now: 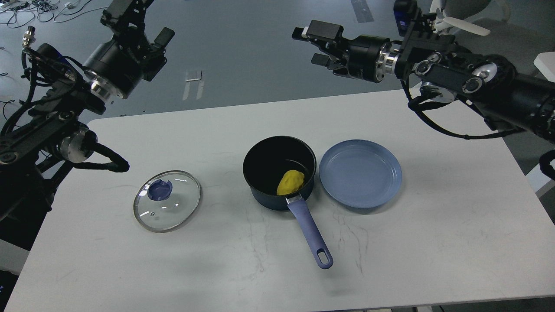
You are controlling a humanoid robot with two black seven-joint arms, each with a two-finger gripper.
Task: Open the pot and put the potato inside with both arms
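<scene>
The dark navy pot (262, 184) stands open at the table's middle, its periwinkle handle (310, 234) pointing toward the front. The yellow potato (290, 182) lies inside it against the near right wall. My right gripper (310, 45) is open and empty, held high above the table's far edge, well behind and to the right of the pot. My left arm is raised at the far left; its gripper (128, 15) is partly cut off by the top edge and its fingers are open and empty.
The pot's glass lid (167, 200) with a blue knob lies flat on the white table (433, 242) left of the pot. A flat blue-grey plate (360, 173) sits just right of the pot. A white chair (459, 24) stands behind at the right.
</scene>
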